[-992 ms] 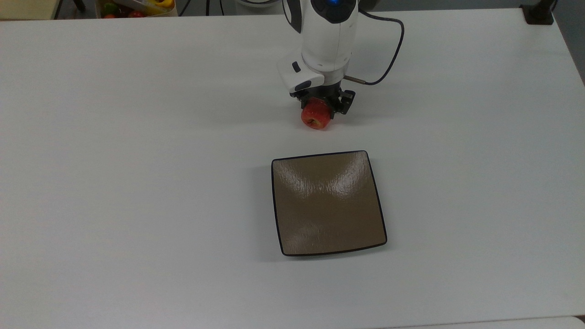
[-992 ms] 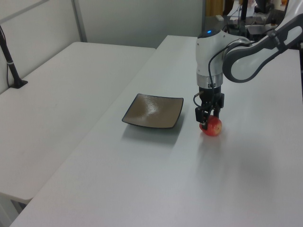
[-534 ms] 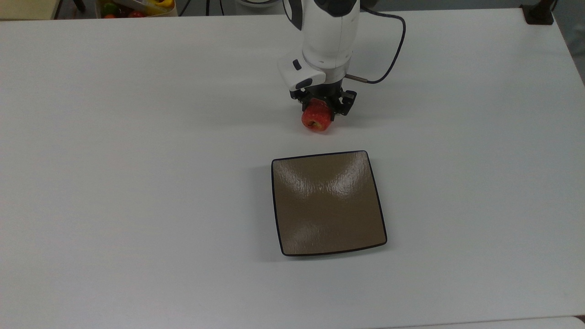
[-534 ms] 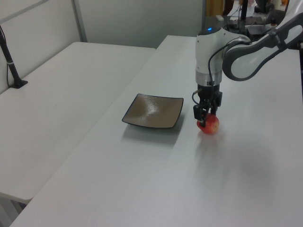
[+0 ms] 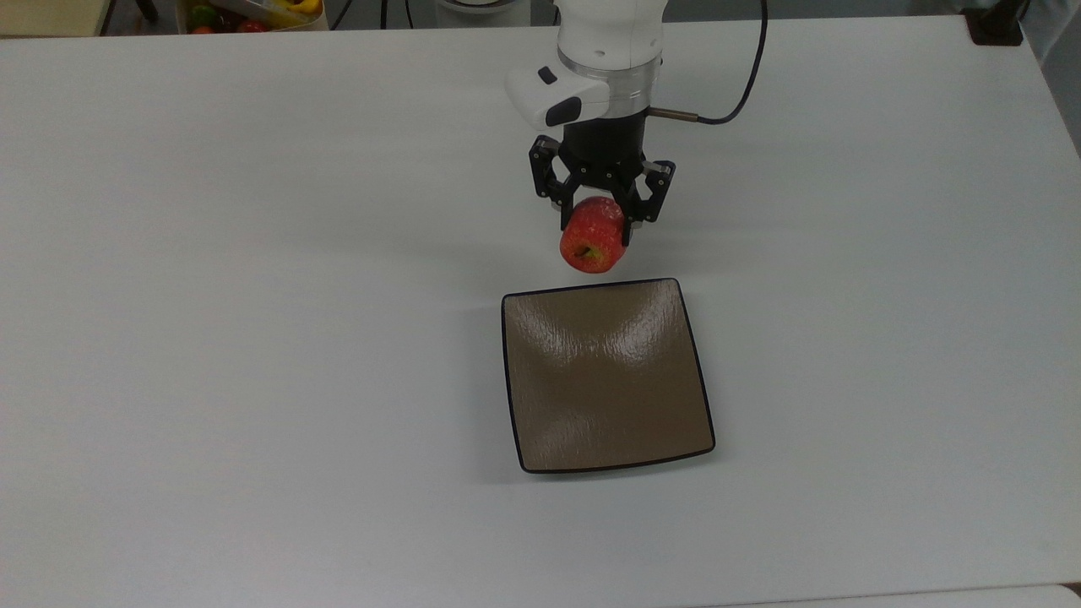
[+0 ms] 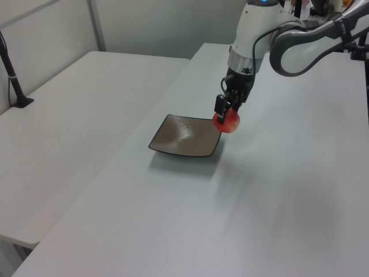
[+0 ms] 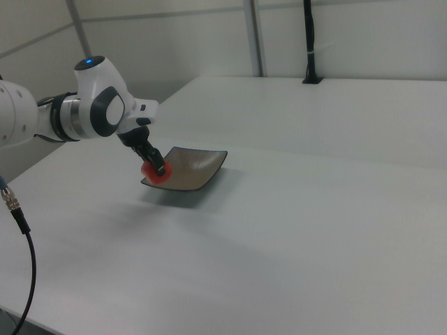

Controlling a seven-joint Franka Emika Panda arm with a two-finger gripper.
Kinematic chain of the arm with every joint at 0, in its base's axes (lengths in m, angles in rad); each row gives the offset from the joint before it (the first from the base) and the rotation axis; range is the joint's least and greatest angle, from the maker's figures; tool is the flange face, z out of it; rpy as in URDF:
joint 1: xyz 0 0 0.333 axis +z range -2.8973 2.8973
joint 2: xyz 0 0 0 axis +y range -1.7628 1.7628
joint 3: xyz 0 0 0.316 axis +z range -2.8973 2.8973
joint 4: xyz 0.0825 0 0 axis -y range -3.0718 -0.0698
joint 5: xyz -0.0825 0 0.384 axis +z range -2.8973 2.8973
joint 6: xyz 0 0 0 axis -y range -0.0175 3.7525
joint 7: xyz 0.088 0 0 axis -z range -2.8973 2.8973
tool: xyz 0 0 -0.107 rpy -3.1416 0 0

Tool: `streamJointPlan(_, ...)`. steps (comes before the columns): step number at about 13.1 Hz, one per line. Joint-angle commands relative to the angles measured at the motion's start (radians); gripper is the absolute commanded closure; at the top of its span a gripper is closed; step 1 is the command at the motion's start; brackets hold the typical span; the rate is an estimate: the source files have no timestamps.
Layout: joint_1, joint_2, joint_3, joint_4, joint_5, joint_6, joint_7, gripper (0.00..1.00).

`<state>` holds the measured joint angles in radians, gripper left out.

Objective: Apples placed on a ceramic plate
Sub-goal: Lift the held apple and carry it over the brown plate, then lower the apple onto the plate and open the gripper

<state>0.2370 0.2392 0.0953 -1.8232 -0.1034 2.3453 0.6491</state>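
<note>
the end effector (image 5: pixel 600 221) is gripping the red apple (image 5: pixel 592 236) between its two black fingers (image 5: pixel 635 221), holding it clear of the white worktop (image 5: pixel 253 295). in the top view the apple is hanging just beyond the far edge of the square brown ceramic plate (image 5: pixel 605 376), with its stem dimple facing the camera. in the left view the end effector (image 6: pixel 226 114) is carrying the apple (image 6: pixel 228 122) at the left view's right corner of the plate (image 6: pixel 184 137), above its rim. in the right view the apple (image 7: pixel 154 172) is sitting at the right view's left edge of the plate (image 7: pixel 192 167), the end effector (image 7: pixel 155 167) reaching down from the white arm (image 7: pixel 77 115). the plate is lying flat on the worktop with nothing resting on it. a black cable (image 5: pixel 743 84) is trailing from the wrist, and a container of blurry mixed-colour fruits (image 5: pixel 253 15) is standing at the far left beyond the worktop's edge in the top view.
</note>
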Motion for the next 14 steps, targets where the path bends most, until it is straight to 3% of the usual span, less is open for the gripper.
streamJointPlan(1,0.001,0.115,-0.014,0.128,-0.018,0.043,0.007,0.57)
streamJointPlan(3,-0.005,0.144,-0.017,0.151,-0.019,0.045,0.010,0.55)
streamJointPlan(5,-0.001,0.158,-0.017,0.159,-0.038,0.045,0.010,0.42)
streamJointPlan(6,0.002,0.167,-0.019,0.159,-0.051,0.045,0.015,0.10)
streamJointPlan(7,0.004,0.169,-0.017,0.159,-0.064,0.045,0.024,0.00)
streamJointPlan(14,-0.004,0.144,-0.017,0.177,-0.073,0.008,0.030,0.00)
